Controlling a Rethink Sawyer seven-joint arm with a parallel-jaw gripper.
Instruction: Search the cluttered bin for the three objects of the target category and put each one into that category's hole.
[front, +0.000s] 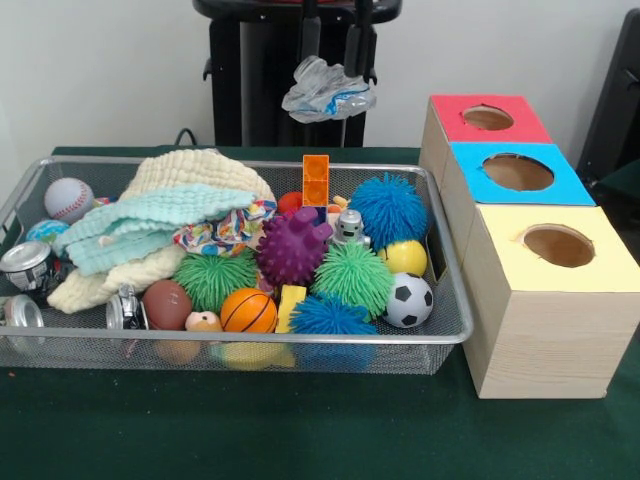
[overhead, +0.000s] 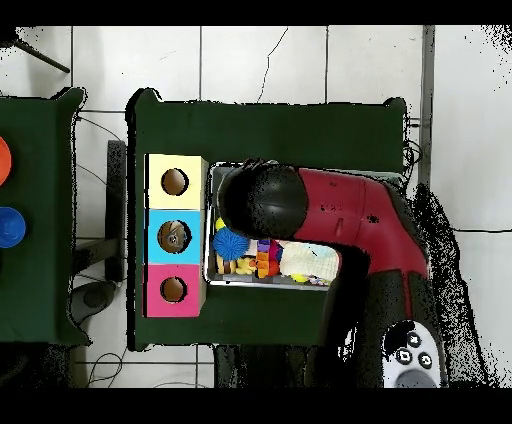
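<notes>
The wire mesh bin (front: 455, 300) sits on the green table, full of toys. My gripper (front: 333, 70) hangs high above the bin, shut on a crumpled clear plastic bottle (front: 327, 92). Beside the bin stand three wooden boxes with round holes: red-topped (front: 488, 118), blue-topped (front: 518, 172) and yellow-topped (front: 558, 246). In the overhead view my arm (overhead: 340, 215) covers most of the bin (overhead: 209, 262) and hides the gripper; the yellow (overhead: 175, 181), blue (overhead: 174, 237) and red (overhead: 173, 290) boxes line its left side.
The bin holds a cream cloth (front: 190, 172), a mint cloth (front: 140, 225), a baseball (front: 68, 198), cans (front: 28, 265), an orange block (front: 316, 180), spiky balls in blue (front: 388, 208), purple (front: 292, 248) and green (front: 355, 275), a soccer ball (front: 408, 300) and a basketball (front: 248, 310).
</notes>
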